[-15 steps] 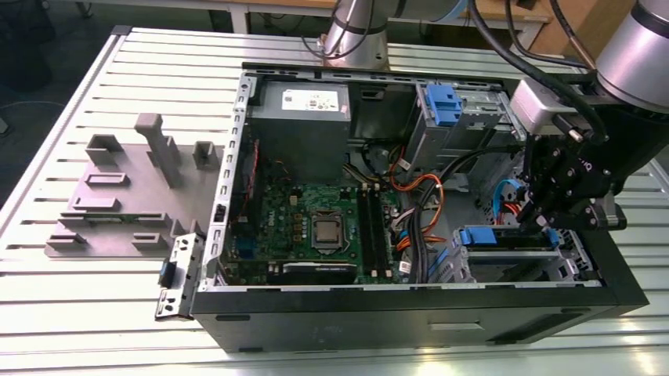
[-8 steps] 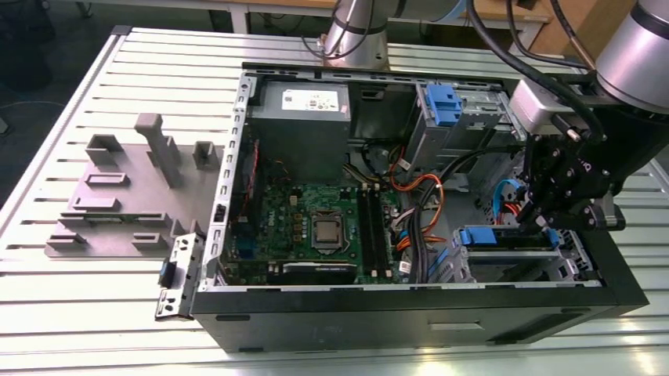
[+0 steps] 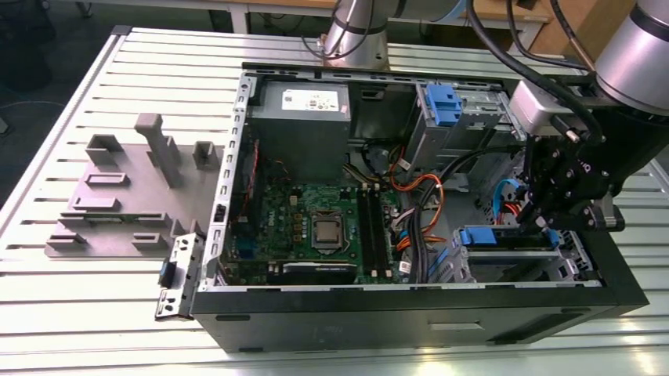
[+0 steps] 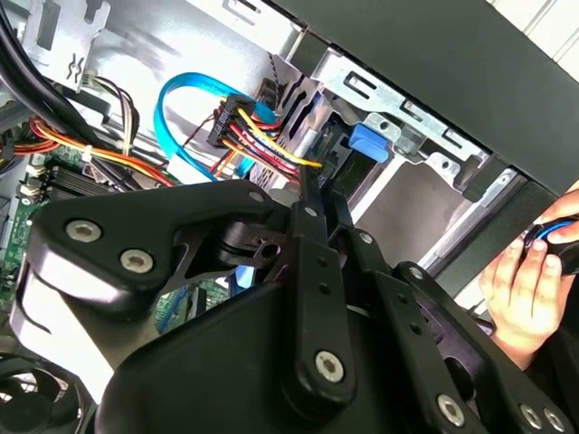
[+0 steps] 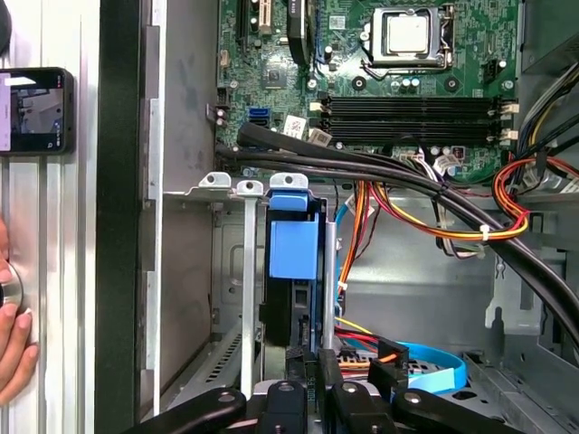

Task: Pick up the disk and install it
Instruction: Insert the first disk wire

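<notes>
Gripping the disk [image 5: 294,262] edge-on in its bay | gripper [image 5: 308,398] fingertips hidden | drive label unseen

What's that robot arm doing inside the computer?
The gripper is down at a drive bay in the corner of the open computer case. The disk, in its blue carrier, stands on edge in that bay, just ahead of the gripper. A person's hand rests outside the case.
</notes>
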